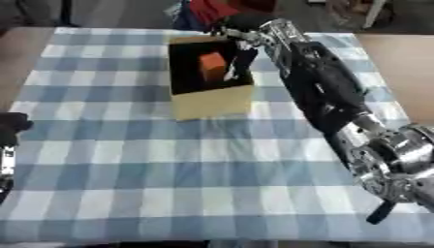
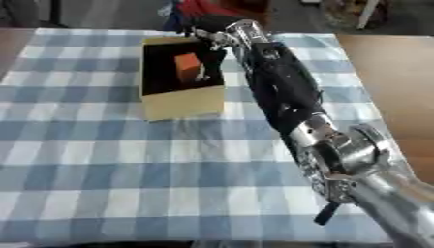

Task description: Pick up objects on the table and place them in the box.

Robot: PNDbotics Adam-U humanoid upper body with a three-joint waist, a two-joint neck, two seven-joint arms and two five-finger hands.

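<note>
- R hand (image 1: pixel 240 44) reaches over far rim of box (image 1: pixel 212 100); fingers hang into it, look straight, apart; hold nothing
- orange block (image 1: pixel 212 65) inside box, by fingertips
- L hand (image 1: pixel 12 125) at left edge; fingers: can't tell
- checked cloth (image 1: pixel 169 164) under box

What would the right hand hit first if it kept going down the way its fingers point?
Probably the orange block inside the open cardboard box; the right hand hangs just above it, though depth is unclear.
</note>
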